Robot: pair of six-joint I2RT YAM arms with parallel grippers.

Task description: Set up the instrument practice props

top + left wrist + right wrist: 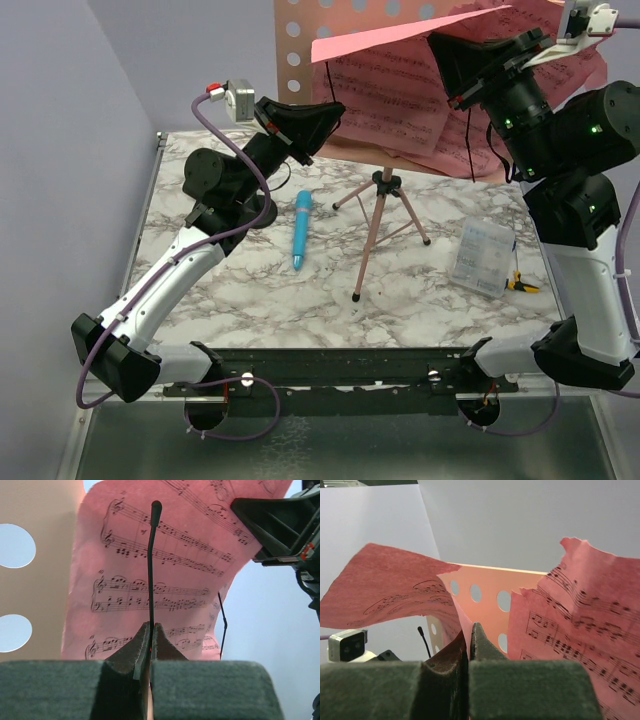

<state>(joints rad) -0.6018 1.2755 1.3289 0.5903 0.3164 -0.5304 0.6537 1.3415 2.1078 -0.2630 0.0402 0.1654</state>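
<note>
Right end effector (470, 632), closed (pinching pink page (385, 586))

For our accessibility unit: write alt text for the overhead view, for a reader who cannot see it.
At a salmon-pink music stand on a marble table, the right gripper holds up a pink sheet-music page; the left gripper reaches the stand's lower left. A light-blue stick and clear box lie nearby.
</note>
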